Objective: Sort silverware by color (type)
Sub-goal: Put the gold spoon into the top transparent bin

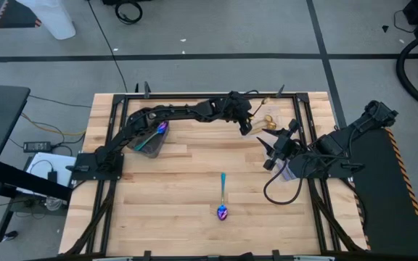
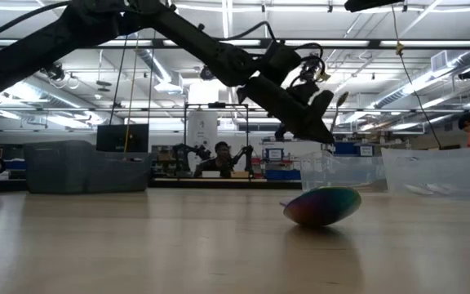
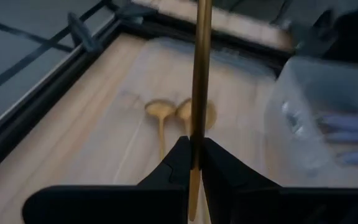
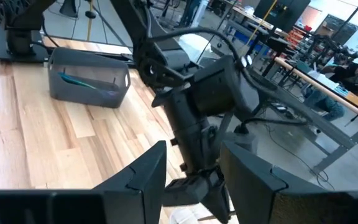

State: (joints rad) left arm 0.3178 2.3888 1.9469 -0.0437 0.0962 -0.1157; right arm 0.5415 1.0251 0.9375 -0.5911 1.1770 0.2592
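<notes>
The left tool [image 3: 192, 163] was closed on a gold spoon [image 3: 199, 68], which it held by the handle, high above the far right part of the surface [image 1: 187, 181]. In the left wrist view the spoon stood between the two fingers [image 3: 173, 163], and under it two more gold spoons [image 3: 160, 115] lay side by side in a clear container, with a second container [image 3: 328, 118] just beside, holding what looked like silver spoons. In the high view the left tool [image 1: 247, 119] hung at about 1 o'clock from the middle of the surface. The right tool [image 1: 274, 151] waited near, at about 3 o'clock, with its fingers apart and nothing between them. One purple-blue spoon [image 1: 223, 199] still lay alone on the bare wood at about 6 o'clock, and at about 10 o'clock a container [image 1: 149, 139] held more spoons of the same purple-blue finish. I judged that the step in hand was the placing of the gold spoon with its own kind. The next move probably called for lowering the spoon over the gold pile and opening the fingers only when it was low, so that it did not bounce out. After that, the lone purple-blue spoon seemed to be the one remaining piece to sort.
</notes>
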